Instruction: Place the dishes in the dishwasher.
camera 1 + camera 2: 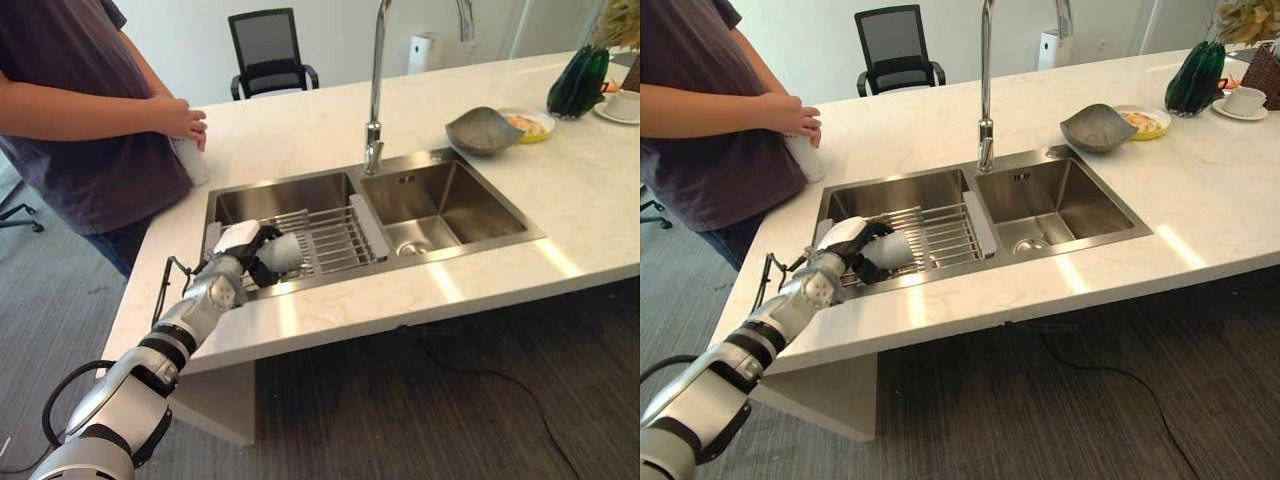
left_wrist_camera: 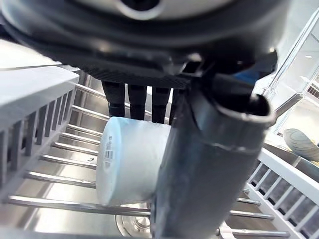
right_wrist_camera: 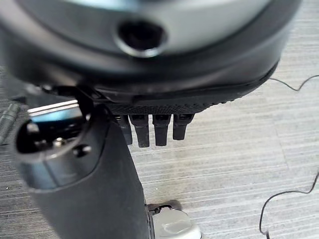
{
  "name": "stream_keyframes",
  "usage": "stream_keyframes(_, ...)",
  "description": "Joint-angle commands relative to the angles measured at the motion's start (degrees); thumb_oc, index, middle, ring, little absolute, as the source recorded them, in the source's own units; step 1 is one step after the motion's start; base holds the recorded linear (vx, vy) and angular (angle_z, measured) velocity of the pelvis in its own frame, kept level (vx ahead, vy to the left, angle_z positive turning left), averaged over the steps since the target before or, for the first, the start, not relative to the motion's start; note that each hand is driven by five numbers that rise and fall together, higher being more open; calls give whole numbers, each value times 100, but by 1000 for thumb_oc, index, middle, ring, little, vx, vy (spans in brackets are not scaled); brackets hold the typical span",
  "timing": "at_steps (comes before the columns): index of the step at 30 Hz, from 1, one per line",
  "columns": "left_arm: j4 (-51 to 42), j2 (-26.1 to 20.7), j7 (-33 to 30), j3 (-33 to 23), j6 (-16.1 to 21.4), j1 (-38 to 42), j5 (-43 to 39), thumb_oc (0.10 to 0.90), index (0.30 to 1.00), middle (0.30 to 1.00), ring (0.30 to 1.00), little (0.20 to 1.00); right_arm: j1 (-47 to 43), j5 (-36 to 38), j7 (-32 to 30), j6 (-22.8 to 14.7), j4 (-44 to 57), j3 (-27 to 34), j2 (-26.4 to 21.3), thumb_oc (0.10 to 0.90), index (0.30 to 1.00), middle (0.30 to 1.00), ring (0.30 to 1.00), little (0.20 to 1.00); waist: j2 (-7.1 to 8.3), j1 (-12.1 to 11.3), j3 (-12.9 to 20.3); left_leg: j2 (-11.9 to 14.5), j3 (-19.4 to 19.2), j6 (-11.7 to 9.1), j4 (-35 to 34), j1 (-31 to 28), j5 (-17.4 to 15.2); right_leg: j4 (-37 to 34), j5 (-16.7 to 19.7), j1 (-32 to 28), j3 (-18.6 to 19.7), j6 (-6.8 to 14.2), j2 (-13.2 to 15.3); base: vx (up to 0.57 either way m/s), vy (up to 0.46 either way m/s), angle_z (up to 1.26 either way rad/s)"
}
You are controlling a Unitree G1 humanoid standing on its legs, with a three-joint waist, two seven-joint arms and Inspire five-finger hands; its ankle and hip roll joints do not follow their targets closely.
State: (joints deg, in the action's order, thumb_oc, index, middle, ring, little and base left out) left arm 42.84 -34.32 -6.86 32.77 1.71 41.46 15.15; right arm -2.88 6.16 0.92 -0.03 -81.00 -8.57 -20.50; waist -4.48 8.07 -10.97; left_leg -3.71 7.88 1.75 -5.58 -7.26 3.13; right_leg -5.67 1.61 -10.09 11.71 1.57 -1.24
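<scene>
A white cup [image 1: 287,252] lies on its side over the wire dish rack [image 1: 335,232] in the sink's left basin. My left hand [image 1: 240,248] is at the rack's near left corner, closing on the cup. In the left wrist view the fingers [image 2: 137,102] reach behind the cup [image 2: 132,162] and the thumb [image 2: 209,164] crosses its front. The rack's bars [image 2: 60,177] run just under the cup. My right hand [image 3: 89,189] hangs over the grey floor with straight fingers [image 3: 154,129] and holds nothing.
A person [image 1: 80,120] stands at the counter's far left corner, holding a white cup [image 1: 190,160]. A tall faucet [image 1: 375,90] rises behind the sink's right basin [image 1: 440,205]. At the back right are a grey bowl [image 1: 483,130], a yellow plate [image 1: 532,124] and a green object [image 1: 578,80].
</scene>
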Motion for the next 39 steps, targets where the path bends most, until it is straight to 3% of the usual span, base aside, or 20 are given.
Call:
stream_keyframes(1,0,42,-139,-153,276,367,123,400,300,300,300,300,100,-179,-114,45,-300,-17,-329,800,900,900,900,900,-42,-150,272,107,-424,-349,58,-176,-608,371,-521,365,-41,390,4,1,-9,-4)
stream_keyframes(4,-370,27,-302,-336,328,178,20,400,300,300,300,300,97,-183,-145,53,-294,-4,-289,800,900,900,900,900,-35,-185,281,100,-441,-337,58,-159,-601,394,-512,393,-11,400,-2,0,-2,-9)
stream_keyframes(9,-1704,344,-997,-1381,732,-527,-986,400,300,300,300,300,224,-169,-276,21,-219,43,-98,800,900,900,900,900,59,-238,324,105,-453,-343,58,-166,-624,366,-514,367,20,367,-9,10,-1,-4)
stream_keyframes(12,-2049,517,-1125,-1693,797,-729,-1342,400,300,300,300,300,243,-156,-336,12,-159,65,-57,800,900,900,900,900,84,-241,335,113,-461,-346,58,-174,-631,344,-510,347,26,359,-4,11,-1,0)
stream_keyframes(13,-2348,595,-1277,-1914,918,-964,-1579,400,300,300,300,300,127,-120,-413,-244,178,-46,101,800,900,900,900,900,110,-261,346,118,-482,-350,58,-161,-630,339,-504,349,29,345,-3,0,0,0)
stream_keyframes(20,-3966,1144,-1416,-2798,1621,-1445,-3446,400,300,300,300,300,342,-7,-580,-258,570,79,133,800,900,900,900,900,158,-204,334,139,-530,-381,58,-130,-617,335,-479,381,88,299,-27,16,-2,-6)
stream_keyframes(23,-4411,1054,-1348,-3031,1707,-1690,-3511,400,300,300,300,300,380,-55,-557,-276,658,63,66,800,900,900,900,900,188,-217,336,153,-568,-395,58,-150,-647,361,-509,381,126,279,-30,7,-10,-8)
stream_keyframes(30,-4412,691,-1285,-3394,1782,-2105,-3539,400,300,300,300,300,648,-305,-468,-307,1041,23,-6,800,900,900,900,900,271,-129,281,197,-835,-444,58,-146,-610,384,-464,451,275,273,-56,-7,-19,-11)
stream_keyframes(32,-4475,698,-1520,-3952,1970,-2736,-3800,400,300,300,300,300,415,-462,-357,-373,1093,-107,-30,800,900,900,900,900,251,-172,225,224,-996,-472,58,-83,-589,359,-413,530,321,306,-62,-138,-17,-43)
stream_keyframes(34,-4486,729,-1620,-4045,2005,-2815,-3842,400,300,300,300,300,358,-488,-368,-377,1090,-106,-50,800,900,900,900,900,248,-159,206,234,-1055,-479,58,-64,-588,358,-411,553,328,320,-65,-69,11,-46)
stream_keyframes(35,-4502,777,-1729,-3963,1947,-2772,-3777,400,300,300,300,300,375,-433,-416,-425,1067,49,-87,800,900,900,900,900,251,13,168,271,-1245,-491,58,-51,-606,365,-417,592,362,354,-82,1,17,-36)
stream_keyframes(37,-4501,778,-1730,-3959,1947,-2769,-3775,400,300,300,300,300,378,-433,-415,-425,1068,52,-88,800,900,900,900,900,250,6,167,272,-1249,-491,58,-53,-608,367,-417,592,366,355,-83,38,22,-8)
stream_keyframes(39,-4510,831,-1759,-3841,1895,-2657,-3641,400,300,300,300,300,550,-410,-410,-406,882,182,-44,800,900,900,900,900,274,263,197,299,-1390,-487,58,-148,-730,331,-465,534,428,384,-87,97,26,-20)
